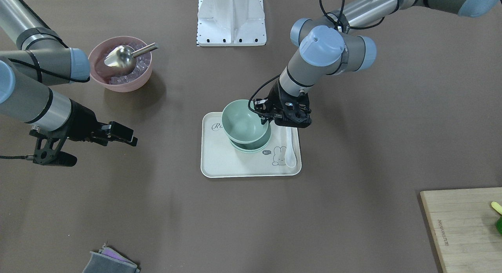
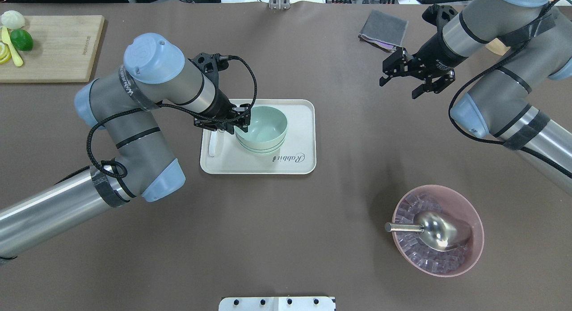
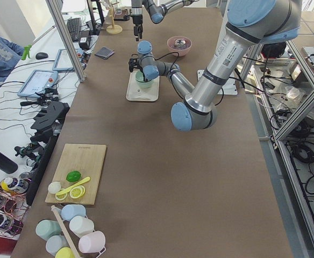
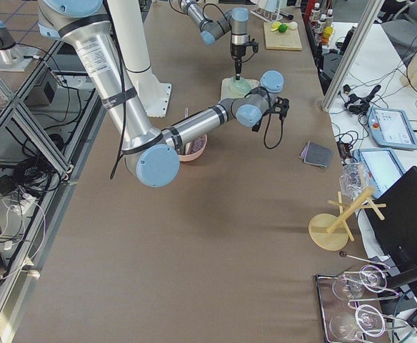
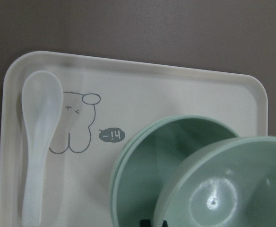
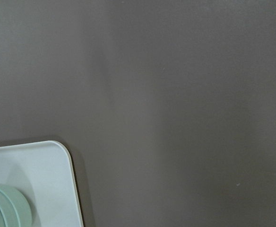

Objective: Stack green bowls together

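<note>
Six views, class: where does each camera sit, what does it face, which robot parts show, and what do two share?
Front-facing: opposite the robot, facing it; both arms, left end effector gripping the top green bowl.
Overhead: above the table, downward; both arms, right end effector open.
Exterior left: left table end; left arm nearest.
Exterior right: right table end; right arm nearest.
Left wrist: down onto tray; no arm.
Right wrist: table, same tray's corner; no arm.
</note>
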